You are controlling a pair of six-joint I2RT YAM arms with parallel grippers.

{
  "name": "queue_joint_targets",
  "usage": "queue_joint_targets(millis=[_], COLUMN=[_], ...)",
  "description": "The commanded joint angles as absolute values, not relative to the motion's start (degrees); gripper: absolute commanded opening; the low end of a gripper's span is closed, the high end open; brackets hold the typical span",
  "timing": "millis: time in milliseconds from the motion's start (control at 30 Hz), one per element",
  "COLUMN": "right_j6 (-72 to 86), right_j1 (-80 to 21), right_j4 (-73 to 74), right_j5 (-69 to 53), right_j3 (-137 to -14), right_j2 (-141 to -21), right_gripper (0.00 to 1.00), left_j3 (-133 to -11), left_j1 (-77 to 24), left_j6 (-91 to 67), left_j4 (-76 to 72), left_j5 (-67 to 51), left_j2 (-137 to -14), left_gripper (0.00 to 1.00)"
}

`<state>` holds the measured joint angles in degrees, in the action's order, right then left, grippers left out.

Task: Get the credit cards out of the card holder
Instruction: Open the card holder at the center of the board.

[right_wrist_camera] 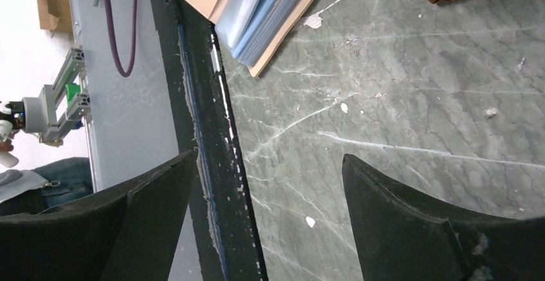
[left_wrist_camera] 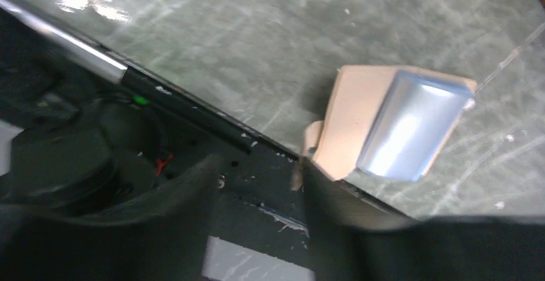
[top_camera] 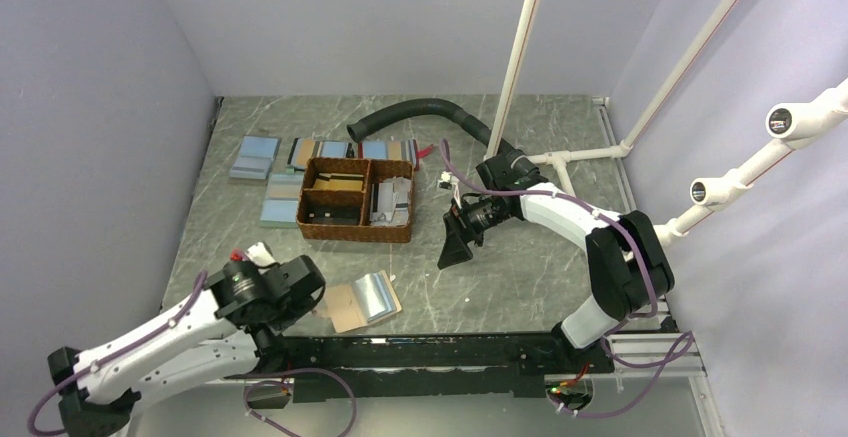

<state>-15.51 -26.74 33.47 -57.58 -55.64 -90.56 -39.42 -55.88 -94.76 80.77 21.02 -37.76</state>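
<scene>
The card holder (top_camera: 362,302) lies open near the table's front edge, tan with shiny light-blue sleeves on top. In the left wrist view the card holder (left_wrist_camera: 385,123) sits just past my left gripper's right fingertip, which is at its tan tab. My left gripper (top_camera: 312,292) (left_wrist_camera: 260,191) is open, low beside the holder's left edge, with nothing between the jaws. My right gripper (top_camera: 457,249) (right_wrist_camera: 267,184) is open and empty, hanging above the table right of centre. The right wrist view shows the holder (right_wrist_camera: 257,11) at the top. Cards lie in the woven basket (top_camera: 400,232).
Light blue flat rectangles (top_camera: 255,157) and a row of cards (top_camera: 350,149) lie behind and left of the basket. A black hose (top_camera: 420,112) curves at the back. White pipes (top_camera: 520,52) stand at the right. The black front rail (top_camera: 430,352) runs just below the holder.
</scene>
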Motion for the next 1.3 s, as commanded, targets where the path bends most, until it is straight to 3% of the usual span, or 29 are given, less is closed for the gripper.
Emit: queue_joint_targets(millis=[0, 167, 333, 500, 667, 933, 1100, 1267], right_j6=[-17.45, -17.62, -17.33, -16.90, -16.76, -16.96, -16.79, -16.79], right_j1=[-27.07, -27.16, -27.22, -27.38, -27.67, -28.36, -28.39, -28.39], right_j4=[33.79, 33.84, 33.42, 33.05, 33.35, 33.30, 32.87, 33.10], right_j5=[-59.80, -59.85, -59.97, -60.24, -60.72, -60.44, -60.29, -60.53], right_j3=[-57.74, -57.48, -57.39, -57.39, -58.12, -57.83, -57.35, -57.66], right_j2=[-90.10, -89.44, -89.53, -90.08, -91.49, -91.27, -90.92, -91.31], right_gripper=[0.87, 0.87, 0.87, 0.87, 0.87, 0.87, 0.87, 0.87], left_j3=[-48.63, -58.29, -57.72, -51.62, -48.31, -46.20, -42.90, -39.59], left_j1=[-55.81, -55.81, -55.81, -55.74, -55.75, -54.31, -53.98, -53.39], left_j6=[-99.32, -84.66, -70.05, -71.22, -69.71, -73.93, -76.52, -76.19], left_j4=[89.64, 83.39, 64.71, 51.27, 41.74, 44.97, 44.44, 38.70], left_j5=[26.78, 29.20, 24.07, 18.77, 12.75, 11.66, 9.97, 7.96], left_j2=[-47.36, -52.26, -47.37, -42.66, -48.84, -65.29, -69.55, -71.45], left_gripper=[0.68, 0.72, 0.67, 0.66, 0.66, 0.66, 0.72, 0.71])
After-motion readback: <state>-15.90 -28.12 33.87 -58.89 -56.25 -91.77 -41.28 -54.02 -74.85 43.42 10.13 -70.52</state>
